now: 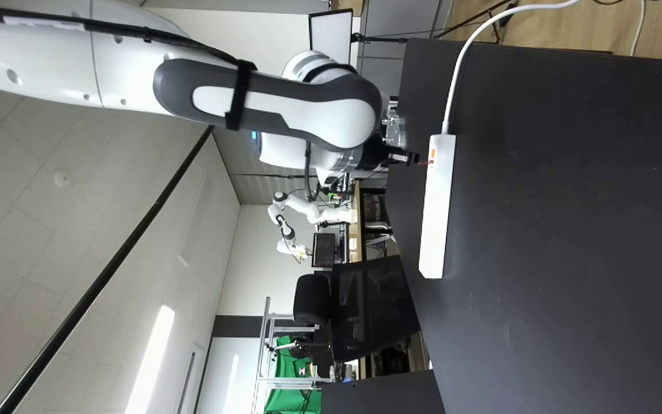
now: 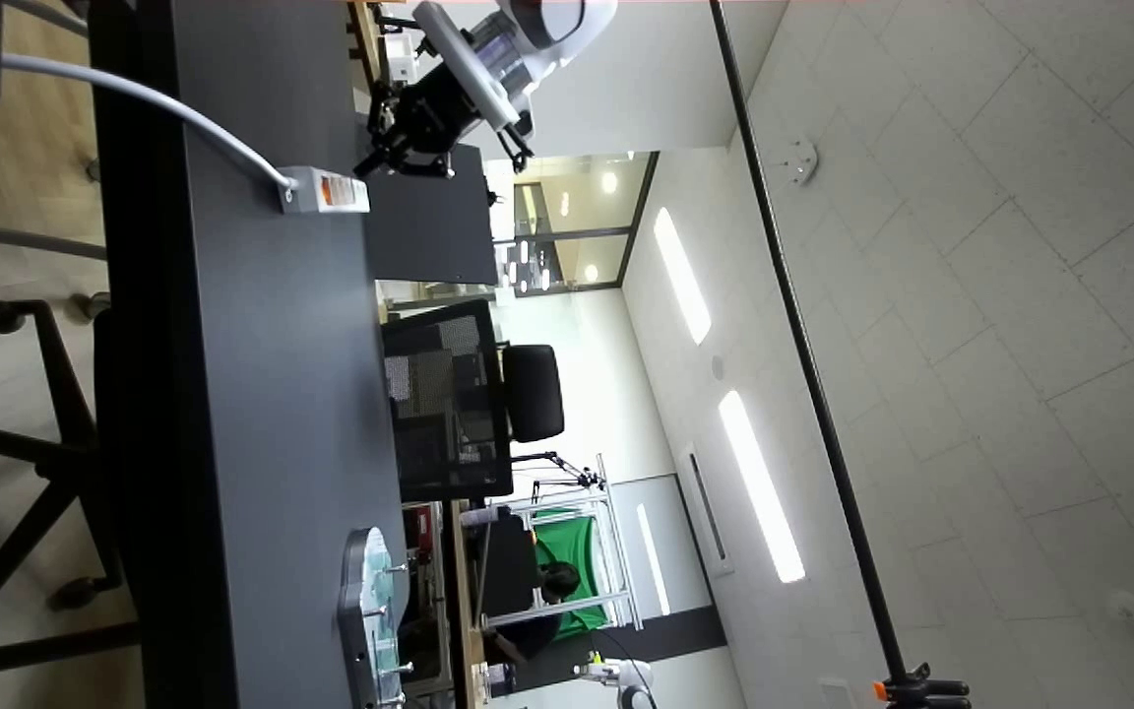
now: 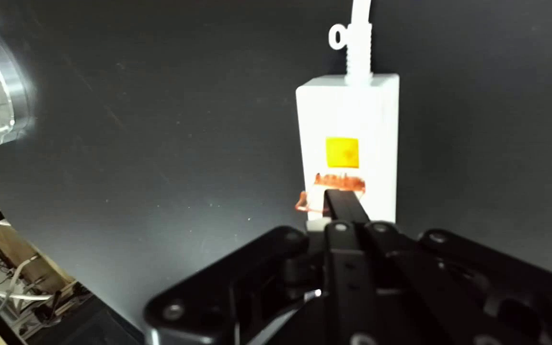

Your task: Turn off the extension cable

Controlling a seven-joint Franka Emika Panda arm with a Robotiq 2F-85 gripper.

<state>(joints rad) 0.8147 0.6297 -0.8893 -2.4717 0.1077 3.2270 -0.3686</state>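
Observation:
The extension cable is a white power strip lying on the black table, seen in both exterior views and in the wrist view. Its cord leaves the end near my gripper. A yellow-orange square sits on its face near the cord end. Beside the square, a clear orange-red piece stands out from the strip around my fingertips. My gripper is shut, its fingers pressed together, pointing at this piece. It also shows in both exterior views. Contact between fingertips and strip cannot be told.
The black table extends on both sides of the strip. A round-cornered plate with a clear top and upright screws stands farther along the table. A black mesh chair stands beyond the table's edge. The white cord runs off the table.

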